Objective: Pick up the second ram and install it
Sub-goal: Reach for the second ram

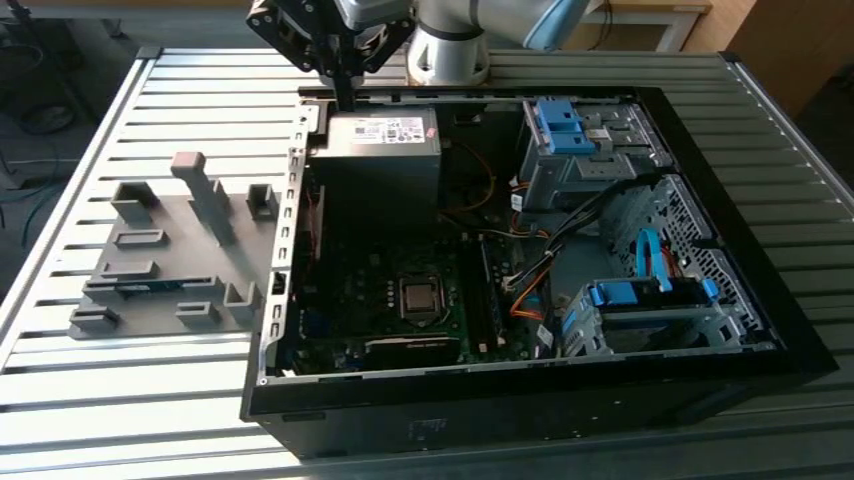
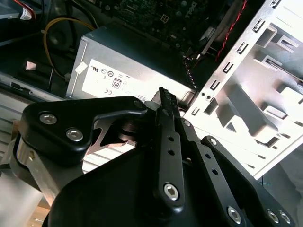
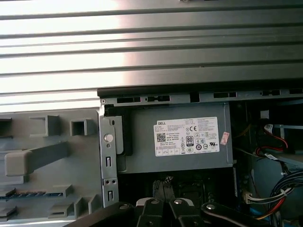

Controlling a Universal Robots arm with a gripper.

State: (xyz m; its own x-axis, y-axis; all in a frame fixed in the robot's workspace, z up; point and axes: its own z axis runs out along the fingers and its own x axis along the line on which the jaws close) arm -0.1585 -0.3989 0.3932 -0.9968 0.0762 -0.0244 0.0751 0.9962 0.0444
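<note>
One memory stick [image 1: 138, 287] lay in its holder [image 1: 187, 252]; the pincer [image 1: 344, 98], seemingly pressed together, risked clipping the case wall [image 1: 287, 250] between.

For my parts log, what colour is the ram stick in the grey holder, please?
The second ram is blue-green, clearest in the first wrist view.

Arm [image 1: 447, 50] is chunky silver-grey tube sections with a light blue cap [image 1: 558, 18] on one joint. Gripper [image 2: 165, 100] is all matte black: flat linkage bars with little holes, shiny silver screw heads [image 2: 171, 190] at the pivots, and narrow tips.
</note>
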